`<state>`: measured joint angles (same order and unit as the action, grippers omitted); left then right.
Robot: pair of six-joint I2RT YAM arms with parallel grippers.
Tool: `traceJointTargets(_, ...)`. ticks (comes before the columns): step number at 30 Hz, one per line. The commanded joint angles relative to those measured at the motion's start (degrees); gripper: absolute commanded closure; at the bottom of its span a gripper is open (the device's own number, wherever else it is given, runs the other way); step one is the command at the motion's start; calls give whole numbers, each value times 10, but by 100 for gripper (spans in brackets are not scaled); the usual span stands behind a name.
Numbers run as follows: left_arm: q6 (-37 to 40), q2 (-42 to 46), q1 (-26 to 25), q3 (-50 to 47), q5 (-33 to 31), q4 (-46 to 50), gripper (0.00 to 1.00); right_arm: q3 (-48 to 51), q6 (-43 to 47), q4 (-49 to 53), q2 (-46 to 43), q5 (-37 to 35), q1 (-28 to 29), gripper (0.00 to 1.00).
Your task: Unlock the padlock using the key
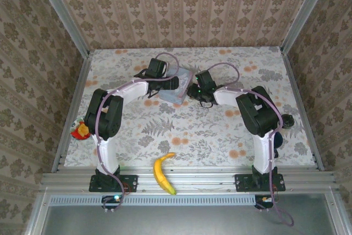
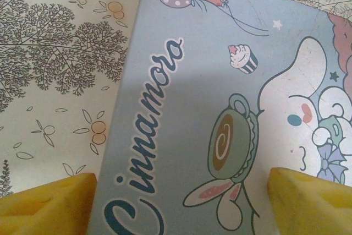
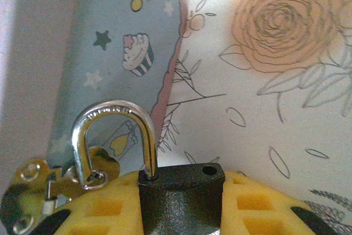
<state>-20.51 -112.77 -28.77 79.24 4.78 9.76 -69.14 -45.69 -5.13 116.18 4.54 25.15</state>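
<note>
We saw the padlock [image 3: 180, 188] clamped in the right tool [image 3: 177, 213].
Its shackle [image 3: 110, 109] hooked the brass hasp [image 3: 33, 175] of the blue tin [image 3: 110, 53] on the desk [image 3: 264, 125]; the left tool [image 2: 181, 202] hung over its lid [image 2: 181, 108], pads [image 2: 44, 205] apart.

Top camera looks down from above and behind onto the floral-patterned tabletop [image 1: 220, 130]; both wrist cameras peer close past yellow foam fingers [image 2: 44, 202] — sharing the pale blue rectangular tin [image 2: 181, 108].

A pale blue Cinnamoroll tin [image 2: 181, 108] lies flat on the floral bench [image 2: 55, 81], which shows from 8 to 11 o'clock. The left end effector [image 2: 181, 207] stands wide, yellow pads [image 2: 47, 205] at 7 and 5 o'clock, the printed lid showing between them.
</note>
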Motion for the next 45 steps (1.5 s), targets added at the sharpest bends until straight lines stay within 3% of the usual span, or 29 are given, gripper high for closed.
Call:
traceJointTargets(1, 13, 0, -1, -20, 10, 43, 21, 39, -56, -67, -31, 7, -15, 100)
traceJointTargets(7, 8, 3, -1, -27, 20, 35, 23, 64, -119, -134, -33, 14, -18, 100)
traceJointTargets(12, 11, 4, -1, -29, 28, 28, 24, 63, -106, -105, -54, -11, -15, 100)
traceJointTargets(18, 57, -2, 3, -6, 38, 8, 23, 104, -37, -14, -126, -41, -13, 100)
traceJointTargets(23, 79, -17, 17, 27, 77, -16, 9, 123, 40, 123, -188, -58, -10, 100)
traceJointTargets(27, 106, -40, 23, 62, 86, -22, 6, 147, 76, 203, -225, -70, -8, 100)
traceJointTargets(38, 146, -143, 23, 197, 197, 11, 6, 217, 98, 248, -303, -86, -8, 100)
traceJointTargets(45, 158, -192, 23, 272, 331, 20, 10, 214, 121, 274, -303, -89, -6, 99)
